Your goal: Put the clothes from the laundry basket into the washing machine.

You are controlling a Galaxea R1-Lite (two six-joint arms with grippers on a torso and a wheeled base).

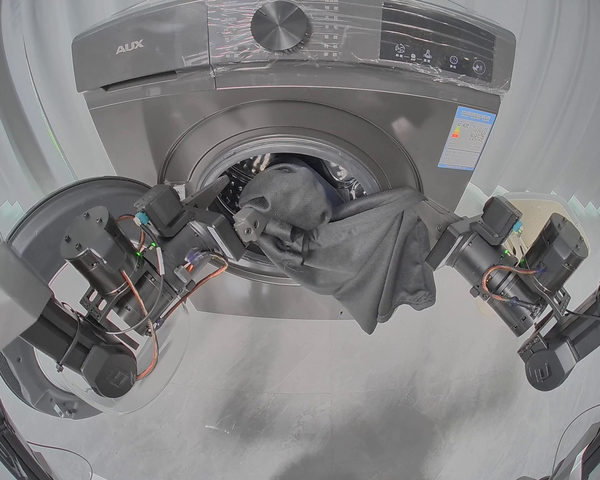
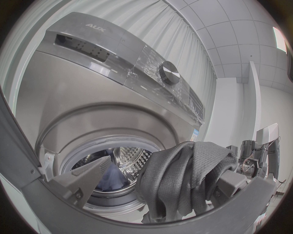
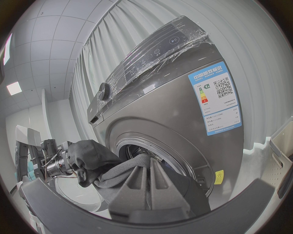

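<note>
Garment (image 1: 362, 250) spans the washing machine (image 1: 156, 125) mouth, draped over the wide left claw (image 1: 232, 203), pinched by the right claw (image 3: 148, 170).

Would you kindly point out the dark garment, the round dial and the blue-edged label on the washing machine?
dark garment (image 1: 369, 262), head view, middle of the hanging cloth.
round dial (image 1: 279, 25), head view, centre of its face.
blue-edged label (image 3: 215, 99), right wrist view, its white middle.
</note>
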